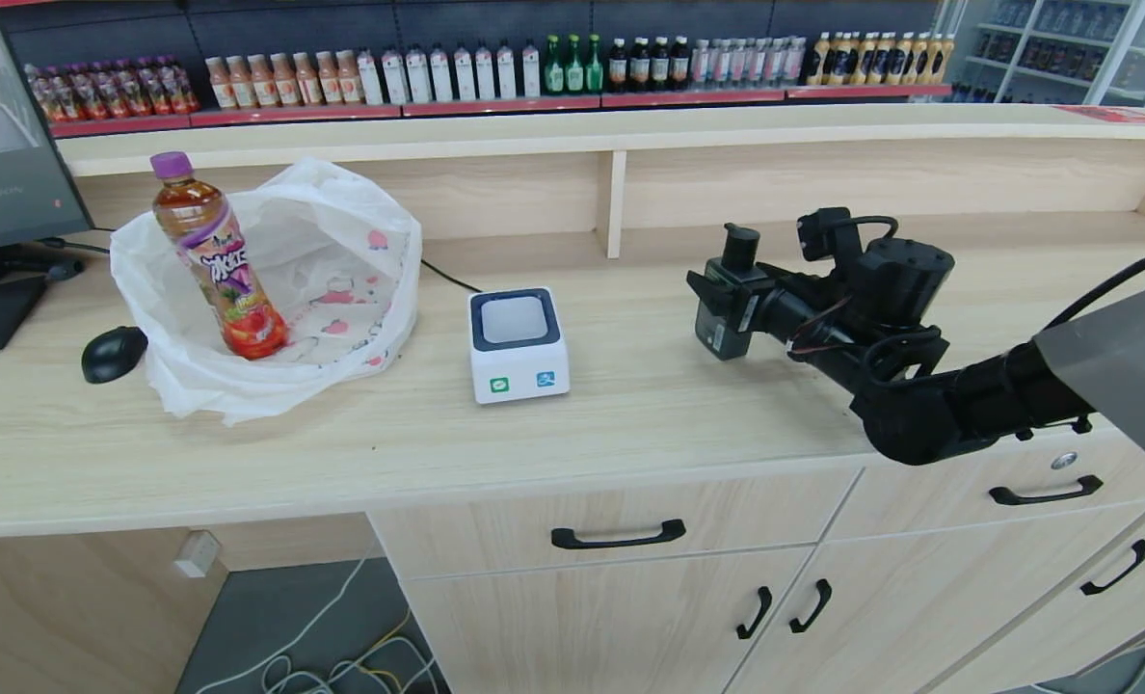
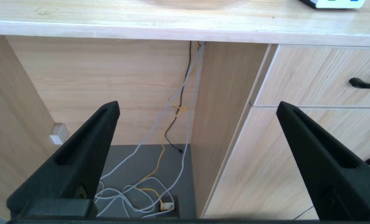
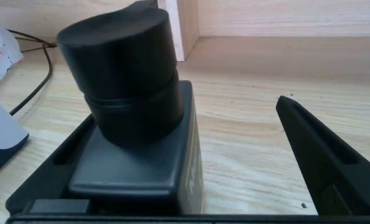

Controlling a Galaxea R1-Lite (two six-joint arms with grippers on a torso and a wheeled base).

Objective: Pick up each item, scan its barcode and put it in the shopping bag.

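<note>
Right gripper (image 3: 185, 124) — jaws spread — flanks the dark capped bottle (image 1: 727, 313), ready for pickup; left gripper (image 2: 197, 109), likewise spread, hangs just off the table's front edge.

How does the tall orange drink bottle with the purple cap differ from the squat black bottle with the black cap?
The orange drink bottle is tall, slim and leans inside the white plastic shopping bag; the black bottle is short, square-bodied and upright, right of the white scanner box. Both are capped.
</note>
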